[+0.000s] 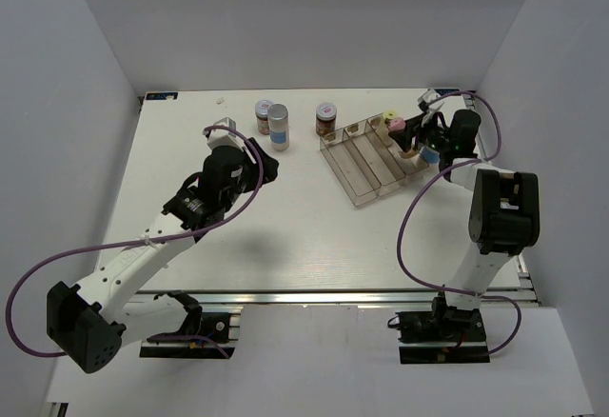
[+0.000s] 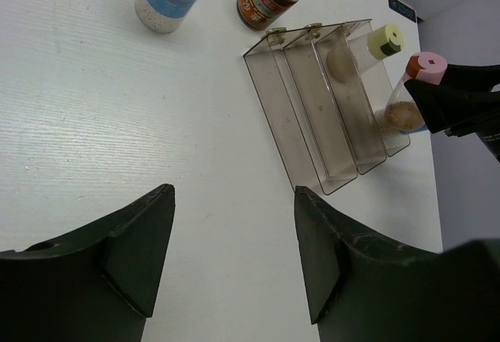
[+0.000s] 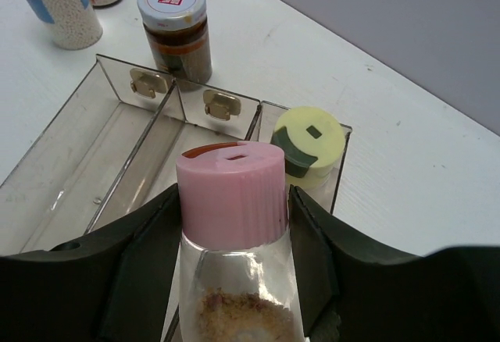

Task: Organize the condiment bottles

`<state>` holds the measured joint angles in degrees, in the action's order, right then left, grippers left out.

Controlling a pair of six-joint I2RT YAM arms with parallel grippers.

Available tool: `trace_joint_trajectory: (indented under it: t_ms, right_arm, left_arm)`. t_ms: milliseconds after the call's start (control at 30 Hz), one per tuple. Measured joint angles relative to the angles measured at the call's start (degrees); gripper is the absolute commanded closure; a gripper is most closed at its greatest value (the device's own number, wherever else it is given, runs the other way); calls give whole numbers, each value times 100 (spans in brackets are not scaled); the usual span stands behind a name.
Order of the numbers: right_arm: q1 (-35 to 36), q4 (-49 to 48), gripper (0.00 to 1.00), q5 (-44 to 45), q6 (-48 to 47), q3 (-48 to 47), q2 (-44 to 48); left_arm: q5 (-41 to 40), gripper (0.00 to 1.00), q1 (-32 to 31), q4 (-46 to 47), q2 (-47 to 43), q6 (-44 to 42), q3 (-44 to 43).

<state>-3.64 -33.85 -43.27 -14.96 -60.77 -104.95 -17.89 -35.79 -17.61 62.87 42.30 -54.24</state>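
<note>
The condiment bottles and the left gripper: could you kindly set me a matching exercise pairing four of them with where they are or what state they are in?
Things
1. pink-capped bottle
2. yellow-green-capped bottle
3. silver-capped bottle
4. left gripper

Places or states
A. open, holding nothing
B. standing in an end compartment of the tray
C. gripped by the right gripper
D. on the table beside a brown jar, outside the tray

Pairs: 1-C, 2-B, 3-D, 4-A
</note>
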Motion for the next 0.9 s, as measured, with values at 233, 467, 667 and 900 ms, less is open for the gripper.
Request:
trace_joint_trajectory:
  t_ms: [233,467,667,900]
  right_arm:
    - [-15,-1154,64,-85,859,577,0]
    - [-22,-2002,67,96,1401,815,-7]
    - [-26,-2487,65,466,1504,1043,-11]
    - [-26,-3084,62,702,1613,1386,-120]
  left_arm:
    - [79,28,0,-4,42,33,-2]
    - [146,28,0,-63,74,131,-2]
    - [251,28,0,-85,247,210,-42]
    - [444,28,0,-144,645,210,-356]
